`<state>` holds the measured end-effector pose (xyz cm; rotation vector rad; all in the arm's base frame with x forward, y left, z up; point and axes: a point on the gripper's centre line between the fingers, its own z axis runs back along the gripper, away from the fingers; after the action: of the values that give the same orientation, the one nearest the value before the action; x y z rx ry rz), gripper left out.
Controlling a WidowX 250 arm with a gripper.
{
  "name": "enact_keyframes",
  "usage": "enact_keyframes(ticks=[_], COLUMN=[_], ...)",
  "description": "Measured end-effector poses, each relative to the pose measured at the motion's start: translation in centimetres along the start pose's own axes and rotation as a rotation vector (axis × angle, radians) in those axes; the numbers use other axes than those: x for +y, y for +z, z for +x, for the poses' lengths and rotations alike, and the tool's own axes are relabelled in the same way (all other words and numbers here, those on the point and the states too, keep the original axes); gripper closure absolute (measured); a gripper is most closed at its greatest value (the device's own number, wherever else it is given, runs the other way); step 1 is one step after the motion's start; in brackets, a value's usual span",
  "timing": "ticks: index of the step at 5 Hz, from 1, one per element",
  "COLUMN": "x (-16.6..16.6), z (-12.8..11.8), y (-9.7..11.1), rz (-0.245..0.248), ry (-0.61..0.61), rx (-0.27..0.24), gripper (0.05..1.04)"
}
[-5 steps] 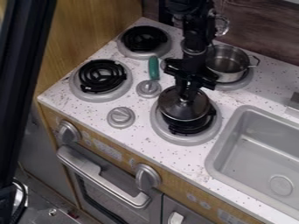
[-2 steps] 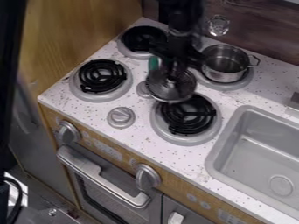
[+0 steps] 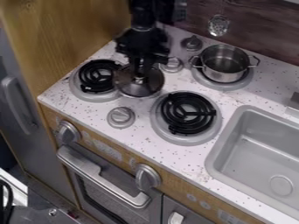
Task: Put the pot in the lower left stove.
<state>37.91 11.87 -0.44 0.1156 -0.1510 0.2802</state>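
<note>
The pot (image 3: 140,89) is held by the gripper (image 3: 139,75), right below it — near the right edge of the lower left burner (image 3: 96,81).

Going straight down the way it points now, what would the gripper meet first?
The metal lid, which the gripper appears to hold. Past that, probably the countertop or the lower left burner; the height is unclear.

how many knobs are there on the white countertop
3: a round grey knob near the front edge, another right of the black claw, another by the dark wood wall. Claw may hide more.
</note>
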Motion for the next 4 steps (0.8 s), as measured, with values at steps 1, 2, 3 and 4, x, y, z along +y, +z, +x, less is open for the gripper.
enact_keyframes(ticks=[1,2,3,4], x=[2.2,4.0,5.7,6.8], z=[-0.8,-0.9,-0.8,-0.4], y=[-0.7,-1.0,-1.1,-1.8], rz=[0.003,-0.005,-0.003,0.007], ry=[0.061,0.12,0.162,0.161], rx=[0.012,-0.003,-0.01,0.0], gripper=[0.84,0.84,0.84,0.84])
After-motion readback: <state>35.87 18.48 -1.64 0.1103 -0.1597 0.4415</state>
